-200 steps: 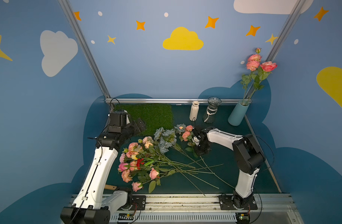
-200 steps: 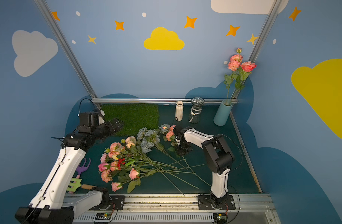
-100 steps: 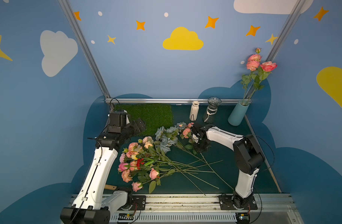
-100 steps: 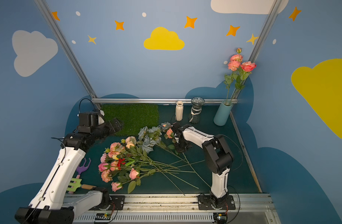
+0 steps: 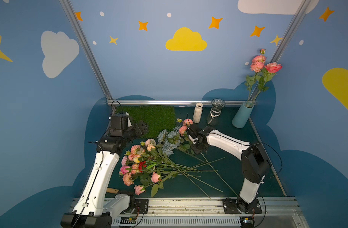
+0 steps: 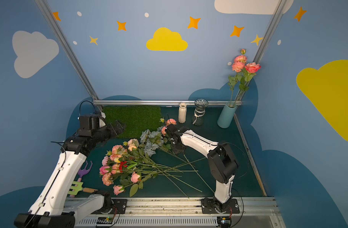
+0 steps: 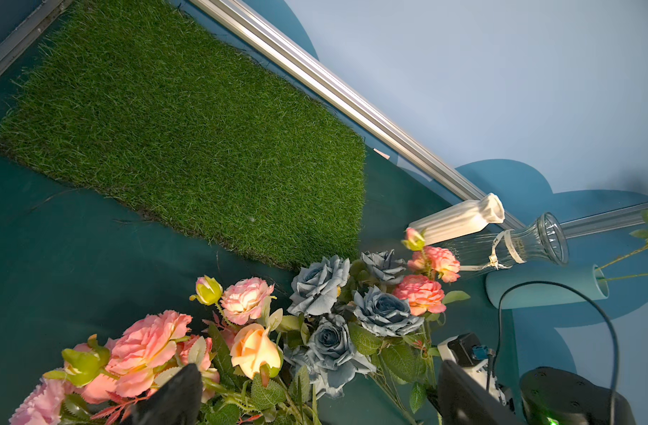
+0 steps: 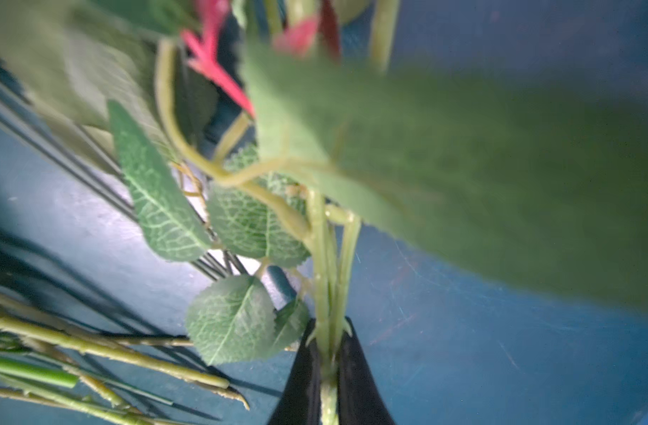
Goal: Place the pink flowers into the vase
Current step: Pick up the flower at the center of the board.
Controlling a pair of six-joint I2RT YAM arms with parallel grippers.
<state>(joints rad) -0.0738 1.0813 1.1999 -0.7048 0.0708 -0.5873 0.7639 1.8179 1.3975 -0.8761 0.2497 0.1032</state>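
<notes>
You're early in this job, judging by how things lie. A few pink blooms already stand in the teal vase (image 5: pixel 242 116), in the upper right of both top views, and lean toward the corner post. Most of the pink flowers (image 5: pixel 135 149) are not in yet: they lie in a loose heap on the desk (image 5: pixel 238 177), left of centre and toward the bottom, with their long stems fanning out to the right.

Your right gripper (image 8: pixel 329 327) is pressed together on the green stem of one sprig (image 5: pixel 187 122). The wrist view shows the stem pinched between the two black fingers. In the top views its pink heads sit near the middle, beside the grey-blue roses (image 5: pixel 169 142) and just in front of the white vase (image 5: pixel 198 115). That sprig is well apart from the teal vase, so I'd say carrying it over and dropping it in is the step in hand.

Your left gripper (image 5: pixel 138 126) is spread wide and empty at the edge of the grass mat (image 5: pixel 149 116). After this sprig, the whole heap is left to move.
</notes>
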